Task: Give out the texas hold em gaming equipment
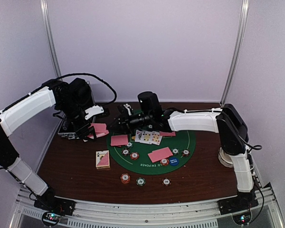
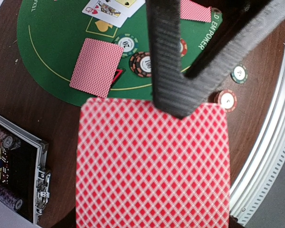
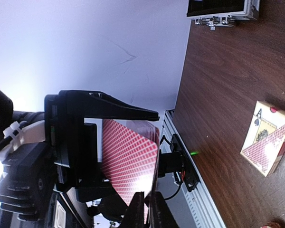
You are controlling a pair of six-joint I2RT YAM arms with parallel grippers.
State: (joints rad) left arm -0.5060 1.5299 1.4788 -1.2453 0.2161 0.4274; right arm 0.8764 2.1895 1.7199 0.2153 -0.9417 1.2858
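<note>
At the left middle of the overhead view: the left gripper (image 2: 175,103) and right gripper (image 3: 147,211) meet above the table (image 1: 66,166), just off the upper left rim of the round green mat (image 1: 190,142).
Left gripper: clamped on a stack of held cards (image 2: 152,166), pink-red backs showing. In its wrist view the stack fills the lower half of the frame, and the fingers (image 2: 164,57) come down to its top edge.
Right gripper: closed thin at the bottom centre of its wrist view, pinching the near edge of the held cards.
Cards on the mat: the left face-down card (image 1: 119,140) lies at the mat's left rim and the right face-down card (image 1: 160,154) lies right of centre. The face-up cards (image 1: 148,137) are fanned near the mat's top.
Triangle (image 2: 118,76): a red-edged corner peeks out at the near edge of the left face-down card.
Chips on the mat (image 1: 134,155): striped, scattered across its lower half.
Blue disc (image 1: 174,161): lower right of the mat, just beside a red chip.
Three chips (image 1: 140,181): in a row on bare wood below the mat, running red, green, black from left to right.
Card box (image 1: 102,159): flat on the wood just left of the mat, with an ace printed on it.
Case (image 1: 69,132): silver-edged, at the far left under the left gripper. Rows of chips show inside it at the lower left of the left wrist view.
</note>
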